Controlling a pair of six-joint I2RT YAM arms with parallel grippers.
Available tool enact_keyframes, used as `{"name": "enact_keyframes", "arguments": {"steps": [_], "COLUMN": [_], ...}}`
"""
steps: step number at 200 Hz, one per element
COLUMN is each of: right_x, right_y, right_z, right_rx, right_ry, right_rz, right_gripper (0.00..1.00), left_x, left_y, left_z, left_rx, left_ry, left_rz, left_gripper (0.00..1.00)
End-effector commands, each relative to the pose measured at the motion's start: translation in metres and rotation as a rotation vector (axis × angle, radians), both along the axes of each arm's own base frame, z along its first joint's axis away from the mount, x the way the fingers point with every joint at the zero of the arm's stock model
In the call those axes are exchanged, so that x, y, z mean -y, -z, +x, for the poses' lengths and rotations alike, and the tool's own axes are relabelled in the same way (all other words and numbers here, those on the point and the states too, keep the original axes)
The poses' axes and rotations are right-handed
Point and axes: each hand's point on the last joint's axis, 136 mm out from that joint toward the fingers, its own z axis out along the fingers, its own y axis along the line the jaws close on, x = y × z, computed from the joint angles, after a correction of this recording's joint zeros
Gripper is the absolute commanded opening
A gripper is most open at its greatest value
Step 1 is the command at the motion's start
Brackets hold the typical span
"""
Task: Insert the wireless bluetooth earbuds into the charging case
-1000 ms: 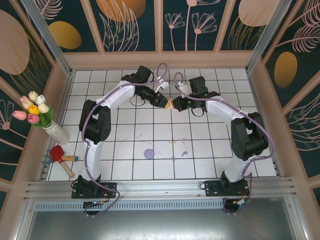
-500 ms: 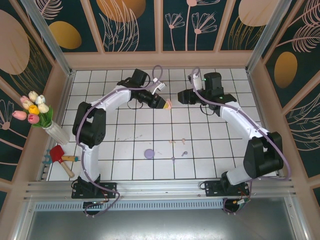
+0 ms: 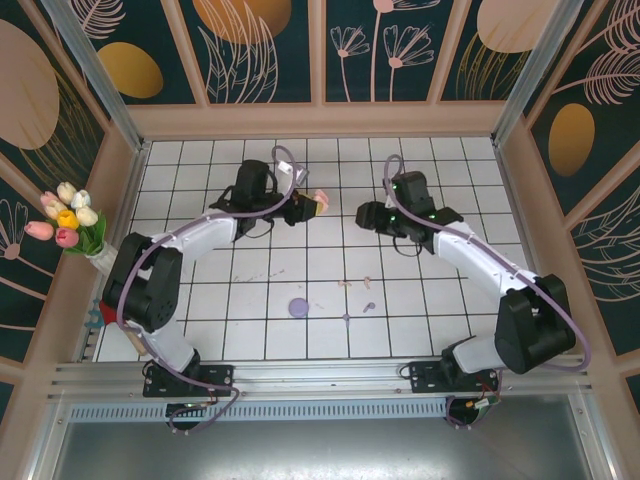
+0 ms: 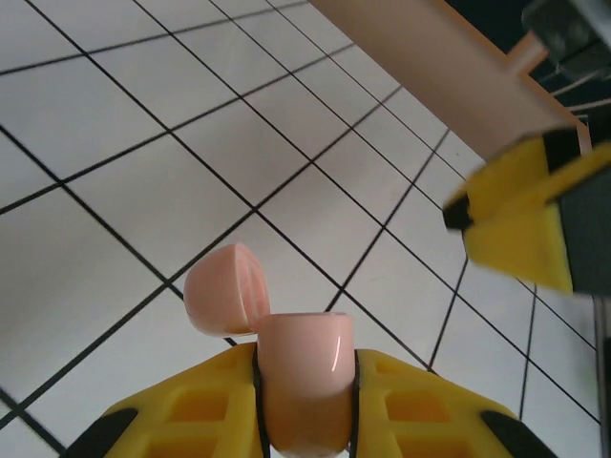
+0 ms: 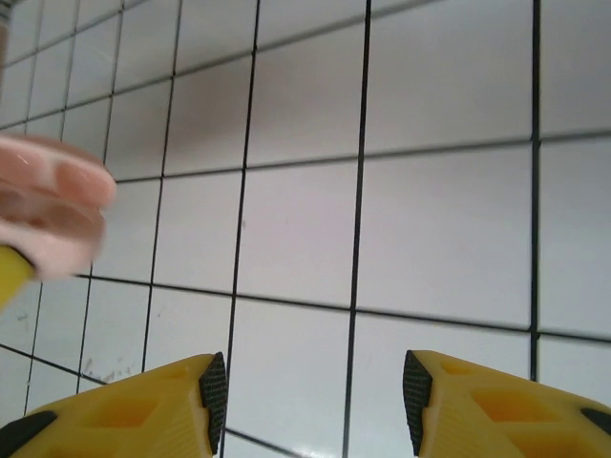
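My left gripper (image 3: 312,205) is shut on a pale pink charging case (image 4: 305,367), held upright above the floor with its hinged lid (image 4: 221,288) tipped open to the left. My right gripper (image 3: 366,215) hangs open a little to the right of the case, with nothing between its fingers (image 5: 212,389). The case shows as a pink blur (image 5: 52,210) at the left edge of the right wrist view. The earbuds lie on the tiles nearer the arm bases: two pale pink specks (image 3: 345,283) (image 3: 366,279) and two purple ones (image 3: 369,307) (image 3: 346,318).
A round purple disc (image 3: 298,308) lies on the floor left of the earbuds. A vase of tulips (image 3: 88,238) and a red toy shovel (image 3: 120,310) stand by the left wall. Wooden walls (image 3: 320,120) ring the tiled floor.
The two grippers met at the case a second ago. The right gripper has opened and pulled away to the right. The left arm has shifted slightly left with the case.
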Motion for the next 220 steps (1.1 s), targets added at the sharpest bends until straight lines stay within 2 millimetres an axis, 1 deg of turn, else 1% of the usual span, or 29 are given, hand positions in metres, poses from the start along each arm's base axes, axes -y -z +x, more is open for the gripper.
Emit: {"name": "enact_keyframes", "arguments": {"steps": [1,6,15,17,18,22,33,44,64,82,96,108,125,145,161,179,196,199,212,220], "right_x": [0.003,0.0,0.003,0.0,0.0,-0.001,-0.001,0.003,0.01,0.016,0.016,0.014,0.005,-0.007,-0.019,-0.033,-0.054,-0.049,-0.055,-0.058], "right_y": [0.021,0.024,0.03,0.032,0.033,0.034,0.039,0.044,0.05,0.052,0.053,0.052,0.045,0.028,0.007,-0.03,-0.07,-0.077,-0.107,-0.122], "right_z": [-0.019,-0.022,-0.024,-0.028,-0.029,-0.031,-0.035,-0.038,-0.042,-0.043,-0.043,-0.041,-0.035,-0.027,-0.017,-0.003,0.001,0.008,0.012,0.012], "right_rx": [-0.088,-0.098,-0.115,-0.119,-0.121,-0.126,-0.141,-0.157,-0.171,-0.177,-0.185,-0.185,-0.166,-0.129,-0.079,0.019,0.132,0.157,0.252,0.295], "right_ry": [0.108,0.109,0.132,0.125,0.126,0.134,0.155,0.188,0.24,0.277,0.293,0.298,0.279,0.233,0.18,0.093,-0.046,-0.046,-0.13,-0.176], "right_rz": [-0.045,-0.047,-0.052,-0.054,-0.055,-0.054,-0.042,-0.041,-0.045,-0.047,-0.04,-0.026,0.011,0.061,0.11,0.173,0.234,0.24,0.271,0.289], "right_gripper": [0.54,0.54,0.53,0.53,0.54,0.54,0.53,0.53,0.53,0.53,0.53,0.53,0.53,0.53,0.53,0.53,0.53,0.53,0.53,0.53], "left_x": [-0.011,-0.015,-0.024,-0.026,-0.027,-0.031,-0.039,-0.046,-0.054,-0.06,-0.065,-0.067,-0.067,-0.067,-0.065,-0.06,-0.056,-0.056,-0.056,-0.055], "left_y": [-0.053,-0.056,-0.06,-0.059,-0.063,-0.06,-0.068,-0.073,-0.077,-0.082,-0.092,-0.099,-0.106,-0.112,-0.112,-0.108,-0.103,-0.103,-0.103,-0.103], "left_z": [0.015,0.013,0.011,0.01,0.011,0.008,0.0,-0.007,-0.014,-0.021,-0.028,-0.033,-0.035,-0.038,-0.04,-0.042,-0.043,-0.043,-0.044,-0.044], "left_rx": [0.227,0.259,0.32,0.332,0.346,0.368,0.468,0.545,0.622,0.687,0.755,0.798,0.824,0.846,0.853,0.846,0.833,0.831,0.827,0.825], "left_ry": [-0.128,-0.148,-0.193,-0.203,-0.206,-0.225,-0.246,-0.262,-0.289,-0.309,-0.319,-0.321,-0.317,-0.308,-0.291,-0.259,-0.231,-0.229,-0.226,-0.226], "left_rz": [-0.135,-0.143,-0.161,-0.163,-0.167,-0.168,-0.195,-0.216,-0.239,-0.274,-0.315,-0.347,-0.378,-0.401,-0.401,-0.394,-0.395,-0.399,-0.41,-0.419], "left_gripper": [0.0,0.0,0.0,0.0,0.0,0.0,0.0,0.0,0.0,0.0,0.0,0.0,0.0,0.0,0.0,0.0,0.0,0.0,0.0,0.0]}}
